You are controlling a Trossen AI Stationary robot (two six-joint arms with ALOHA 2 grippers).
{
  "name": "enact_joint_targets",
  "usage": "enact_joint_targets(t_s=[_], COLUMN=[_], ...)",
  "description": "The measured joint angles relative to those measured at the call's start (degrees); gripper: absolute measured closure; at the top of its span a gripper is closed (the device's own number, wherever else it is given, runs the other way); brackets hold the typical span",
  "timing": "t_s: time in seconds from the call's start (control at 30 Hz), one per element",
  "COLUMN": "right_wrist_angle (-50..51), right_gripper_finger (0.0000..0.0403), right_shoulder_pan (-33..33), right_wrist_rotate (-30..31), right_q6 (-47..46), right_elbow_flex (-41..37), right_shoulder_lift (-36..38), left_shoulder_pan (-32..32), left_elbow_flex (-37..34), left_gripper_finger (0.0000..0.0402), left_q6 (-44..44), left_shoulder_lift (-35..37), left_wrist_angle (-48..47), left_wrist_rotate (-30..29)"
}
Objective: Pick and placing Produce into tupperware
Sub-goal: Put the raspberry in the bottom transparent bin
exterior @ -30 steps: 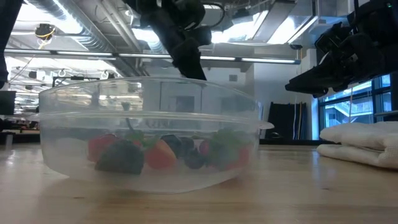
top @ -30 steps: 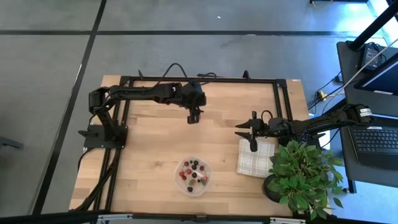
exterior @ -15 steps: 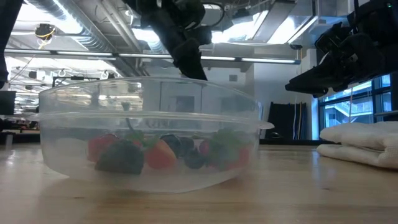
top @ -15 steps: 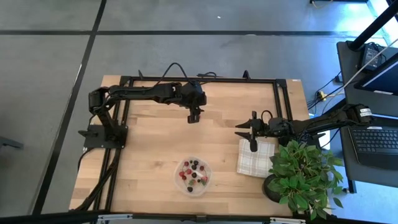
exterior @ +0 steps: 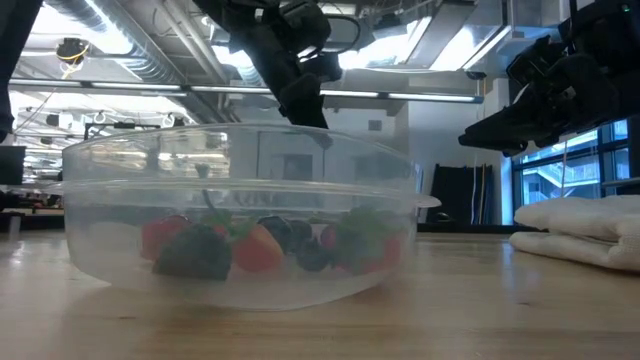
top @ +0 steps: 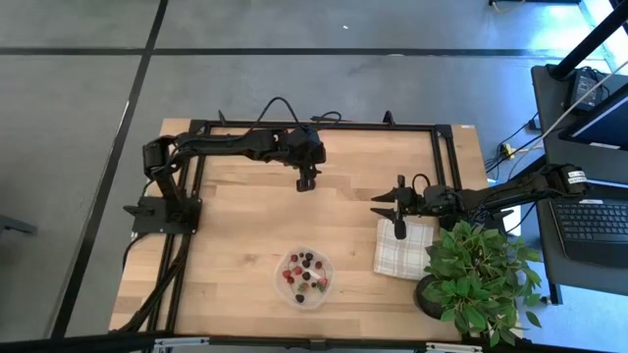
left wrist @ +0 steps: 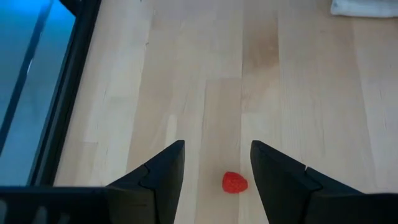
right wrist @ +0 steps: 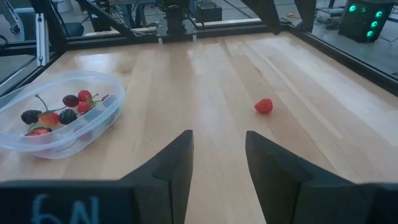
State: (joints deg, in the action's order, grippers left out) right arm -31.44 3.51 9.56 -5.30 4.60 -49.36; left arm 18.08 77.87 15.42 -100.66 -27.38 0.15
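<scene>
Left end effector (left wrist: 214, 165) hangs fingers apart above a lone red berry (left wrist: 234, 182) on the surface (top: 235, 245); it's roundish, no clear long axis. Right end effector (right wrist: 217, 155), also apart, waits over the checked cloth (top: 402, 250). Tupperware (top: 305, 277) holds the rest.

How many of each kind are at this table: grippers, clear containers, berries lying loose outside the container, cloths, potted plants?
Grippers, left gripper and right gripper: 2
clear container: 1
loose red berry: 1
checked cloth: 1
potted plant: 1
Total: 6
</scene>
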Motion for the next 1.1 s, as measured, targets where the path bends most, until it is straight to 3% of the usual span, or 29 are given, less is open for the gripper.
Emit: enact_joint_targets(t_s=[0.23,0.6,0.73,0.97,1.1], right_wrist_angle=[0.01,0.02,0.02,0.09,0.26], right_gripper_finger=[0.0253,0.0253,0.0253,0.0253,0.0253], right_shoulder_pan=[-0.01,-0.01,0.00,-0.01,-0.01], right_wrist_rotate=[0.00,0.02,0.02,0.00,0.02], right_q6=[0.02,0.00,-0.15,-0.02,-0.09], right_elbow_flex=[0.00,0.00,0.00,0.00,0.00], right_shoulder_lift=[0.00,0.00,0.00,0.00,0.00], left_shoulder_pan=[-0.15,1.37,2.51,3.90,3.28], left_elbow_flex=[0.00,0.01,-0.09,0.09,0.07], left_gripper_finger=[0.0215,0.0121,0.0118,0.0117,0.0117], left_q6=[1.07,3.06,11.65,15.71,18.10], left_shoulder_lift=[0.00,-0.77,-1.71,-5.76,-9.03], left_wrist_angle=[-0.21,0.01,-1.76,-1.14,-0.75], left_wrist_rotate=[2.64,0.02,-0.06,7.21,8.17])
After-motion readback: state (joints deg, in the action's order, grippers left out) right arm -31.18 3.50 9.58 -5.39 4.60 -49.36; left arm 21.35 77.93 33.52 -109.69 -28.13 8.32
